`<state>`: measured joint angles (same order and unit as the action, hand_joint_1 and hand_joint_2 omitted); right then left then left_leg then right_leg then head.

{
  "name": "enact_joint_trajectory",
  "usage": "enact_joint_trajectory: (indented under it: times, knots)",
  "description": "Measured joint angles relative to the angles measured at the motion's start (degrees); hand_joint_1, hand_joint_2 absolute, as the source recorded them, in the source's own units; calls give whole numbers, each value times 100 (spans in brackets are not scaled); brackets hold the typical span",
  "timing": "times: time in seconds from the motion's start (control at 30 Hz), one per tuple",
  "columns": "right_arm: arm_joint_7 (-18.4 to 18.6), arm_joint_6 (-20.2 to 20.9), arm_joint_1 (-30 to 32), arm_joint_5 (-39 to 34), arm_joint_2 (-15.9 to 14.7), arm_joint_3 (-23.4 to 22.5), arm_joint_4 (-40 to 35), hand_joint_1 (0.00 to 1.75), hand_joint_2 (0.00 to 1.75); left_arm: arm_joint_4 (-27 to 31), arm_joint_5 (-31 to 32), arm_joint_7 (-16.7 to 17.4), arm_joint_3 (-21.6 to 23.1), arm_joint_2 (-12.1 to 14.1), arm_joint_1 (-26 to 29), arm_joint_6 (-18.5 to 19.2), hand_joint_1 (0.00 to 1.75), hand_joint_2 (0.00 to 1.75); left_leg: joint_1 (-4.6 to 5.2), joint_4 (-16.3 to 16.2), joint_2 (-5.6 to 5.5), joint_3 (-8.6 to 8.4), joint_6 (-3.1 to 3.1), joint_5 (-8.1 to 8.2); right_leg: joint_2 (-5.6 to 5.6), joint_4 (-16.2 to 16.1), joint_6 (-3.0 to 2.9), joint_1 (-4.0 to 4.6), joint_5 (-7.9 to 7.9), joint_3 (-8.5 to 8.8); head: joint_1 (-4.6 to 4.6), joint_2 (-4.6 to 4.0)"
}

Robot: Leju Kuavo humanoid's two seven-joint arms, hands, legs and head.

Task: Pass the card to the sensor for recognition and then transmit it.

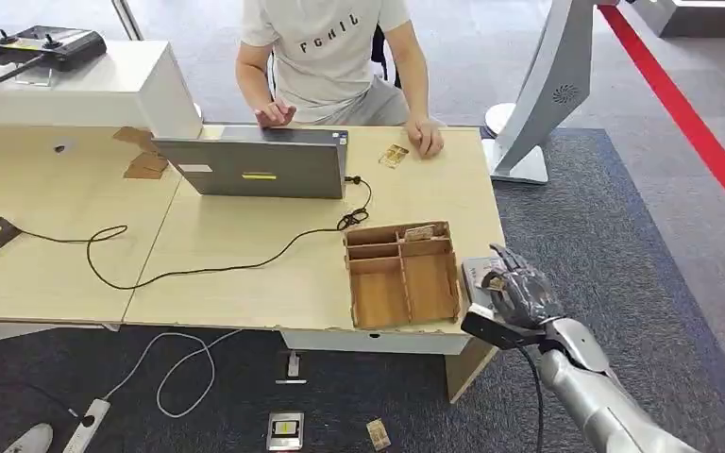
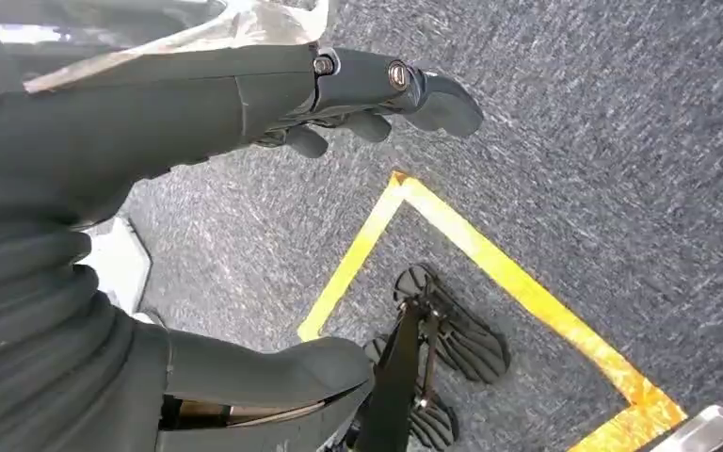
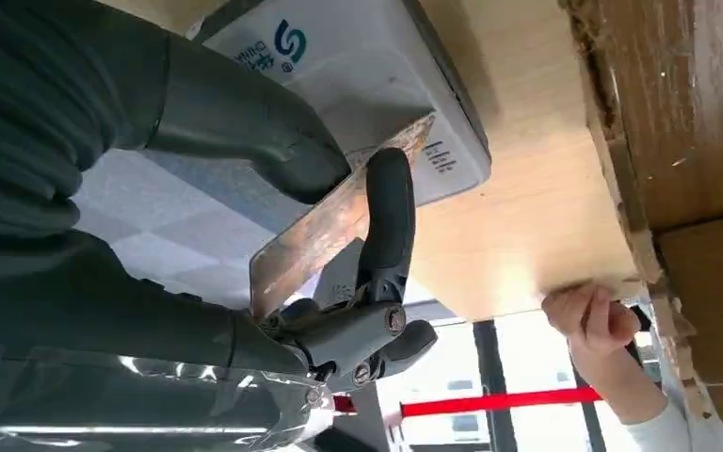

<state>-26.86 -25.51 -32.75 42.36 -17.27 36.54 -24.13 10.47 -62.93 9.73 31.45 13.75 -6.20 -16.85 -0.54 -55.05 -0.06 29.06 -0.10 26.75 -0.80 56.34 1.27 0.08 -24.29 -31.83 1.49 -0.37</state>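
At the lower right of the head view the right hand (image 1: 521, 289) sits over the near right corner of the table (image 1: 245, 264), above a grey card reader (image 1: 478, 275) that lies just beside the wooden tray (image 1: 402, 275). In the right wrist view that hand (image 3: 339, 235) pinches a thin brownish card (image 3: 334, 221) between its thick thumb and a dark finger, and the card sits tilted close over the white face of the reader (image 3: 358, 75); whether they touch I cannot tell. The left hand (image 2: 358, 104) hangs over dark carpet with a yellow tape corner (image 2: 405, 188), its fingers loosely curled and nothing in them. In the upper middle of the head view a person (image 1: 326, 57) sits behind a laptop (image 1: 255, 165), one hand resting on the table near a small card (image 1: 394, 156) at the far edge. A black cable (image 1: 208, 269) runs across the tabletop from the laptop toward the left. Another card lies in a far compartment of the tray.
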Motion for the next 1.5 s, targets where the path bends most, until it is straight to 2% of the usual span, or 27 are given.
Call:
enact_joint_trajectory:
  times: [0.27,0.57,0.77,1.03,1.27,1.5]
  knots:
    - [-52,-208,-380,85,39,39,-13,175,175,0,0,96,0,-15,-1,4,0,175,1,-1,-1,7,0,-2,1,4,2,-3,3,-5,0,0]
    - [-50,-116,-1502,127,-168,55,-323,175,175,0,0,31,0,-7,0,129,0,175,5,-1,3,8,-1,-4,0,4,2,-5,4,-8,0,0]
    - [-20,-184,-1629,157,-236,59,-483,175,175,0,-2,28,0,-2,0,177,0,175,5,-1,1,13,-1,-3,0,4,3,-5,3,-11,-2,0]
    - [147,-2,-1797,335,-317,94,-730,175,175,0,2,101,0,11,2,225,0,175,4,-1,0,15,-1,-3,0,5,3,-5,4,-13,-2,0]
    - [352,249,-1820,723,-57,190,-1053,175,175,0,33,18,55,13,-11,328,0,175,1,-1,-1,18,-2,-4,0,9,2,-3,3,-15,2,0]
    - [363,424,-2012,962,400,350,-1176,175,175,0,57,4,101,11,-17,426,0,175,1,-1,2,16,-3,-5,2,11,2,-1,4,-18,0,0]
